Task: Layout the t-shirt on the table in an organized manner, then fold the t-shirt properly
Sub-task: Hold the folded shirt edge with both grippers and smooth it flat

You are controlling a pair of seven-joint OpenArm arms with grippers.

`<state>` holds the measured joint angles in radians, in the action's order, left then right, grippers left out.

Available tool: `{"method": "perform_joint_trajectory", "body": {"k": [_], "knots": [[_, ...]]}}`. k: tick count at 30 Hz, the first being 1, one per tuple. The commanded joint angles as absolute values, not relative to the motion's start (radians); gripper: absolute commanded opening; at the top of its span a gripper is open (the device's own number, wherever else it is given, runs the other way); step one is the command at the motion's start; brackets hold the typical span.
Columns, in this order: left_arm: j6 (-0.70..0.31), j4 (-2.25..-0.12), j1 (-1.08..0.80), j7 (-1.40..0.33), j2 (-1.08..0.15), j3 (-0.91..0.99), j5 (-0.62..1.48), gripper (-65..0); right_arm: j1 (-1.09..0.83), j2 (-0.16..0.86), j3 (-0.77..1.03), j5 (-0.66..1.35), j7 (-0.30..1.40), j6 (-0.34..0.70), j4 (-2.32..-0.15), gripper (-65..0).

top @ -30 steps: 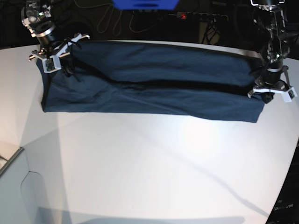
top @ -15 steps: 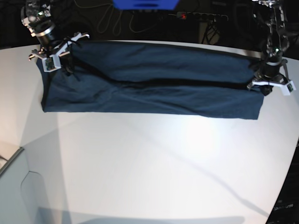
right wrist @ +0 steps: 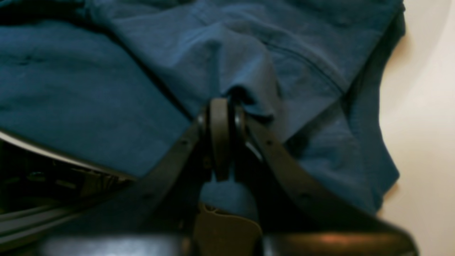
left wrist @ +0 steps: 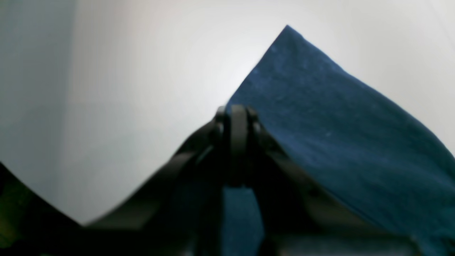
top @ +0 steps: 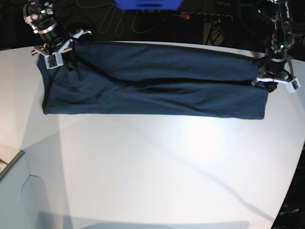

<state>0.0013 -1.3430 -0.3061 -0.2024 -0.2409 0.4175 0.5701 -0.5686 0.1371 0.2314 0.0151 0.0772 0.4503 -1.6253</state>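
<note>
The dark navy t-shirt (top: 157, 86) lies stretched in a long band across the far part of the white table (top: 157, 167). Its near edge rests on the tabletop. A dark lengthwise fold runs through its middle. At the shirt's right end, in the base view, my left gripper (top: 272, 85) is shut on the cloth; the left wrist view shows its closed fingers (left wrist: 239, 122) pinching a corner of the t-shirt (left wrist: 320, 117). My right gripper (top: 58, 53) is shut on the shirt's left end, and the right wrist view shows bunched fabric (right wrist: 249, 71) between its fingers (right wrist: 220, 117).
Behind the table's far edge are cables, a power strip (top: 200, 17) with a red light and a blue object (top: 147, 5). A pale tray or panel (top: 12, 162) sits at the near left. The table's curved edge (top: 290, 191) falls away at the right.
Both grippers have moved toward the far side of the table with the shirt's ends. The upper layer has been pulled back and the band is straighter and tauter.
</note>
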Motion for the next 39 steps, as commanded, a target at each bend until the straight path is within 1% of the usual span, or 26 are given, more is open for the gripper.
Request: {"method": "perform_joint_trajectory", "body": {"k": [1, 8, 12, 18, 20, 26, 31, 34, 36, 38, 39], "knots": [[-0.001, -1.354, -0.306, -0.18, -0.257, 0.426, 0.567, -65.0, -0.57, 0.148, 0.254, 0.022, 0.05, 0.452, -1.641, -65.0], [-0.001, -1.354, -0.306, -0.18, -0.257, 0.424, 0.568, -64.9, -0.568, 0.148, 0.3, 0.022, 0.05, 0.452, -1.639, -65.0], [-0.001, -1.354, -0.306, -0.18, -0.257, 0.424, 0.567, -64.9, -0.57, 0.145, 0.295, 0.022, 0.05, 0.452, -1.639, -65.0], [-0.001, -1.354, -0.314, -0.18, -0.255, 0.418, 0.568, -64.7, -0.555, 0.14, 0.274, 0.024, 0.051, 0.452, -1.564, -65.0], [-0.001, -1.354, -0.317, -0.182, -0.255, 0.418, 0.568, -61.7, -0.544, 0.14, 0.266, 0.024, 0.051, 0.452, -1.531, -65.0], [-0.001, -1.354, -0.328, -0.182, -0.251, 0.423, 0.57, -46.7, -0.524, 0.142, 0.265, 0.024, 0.058, 0.452, -1.497, -64.4], [-0.001, -1.382, -0.346, -0.182, -0.251, 0.426, 0.57, -38.1, -0.524, 0.142, 0.265, 0.024, 0.056, 0.452, -1.497, -49.7], [-0.001, -1.394, -0.364, -0.182, -0.255, 0.427, 0.57, -31.3, -0.524, 0.142, 0.265, 0.024, 0.053, 0.452, -1.497, -42.3], [-0.001, -1.399, -0.366, -0.182, -0.257, 0.446, 0.57, -26.7, -0.524, 0.142, 0.265, 0.024, 0.053, 0.452, -1.497, -39.8], [-0.001, -1.395, -0.358, -0.182, -0.254, 0.469, 0.57, -23.1, -0.521, 0.142, 0.265, 0.024, 0.053, 0.452, -1.497, -39.4], [-0.001, -1.391, -0.351, -0.182, -0.254, 0.47, 0.57, -22.3, -0.519, 0.142, 0.265, 0.024, 0.053, 0.452, -1.497, -39.4]]}}
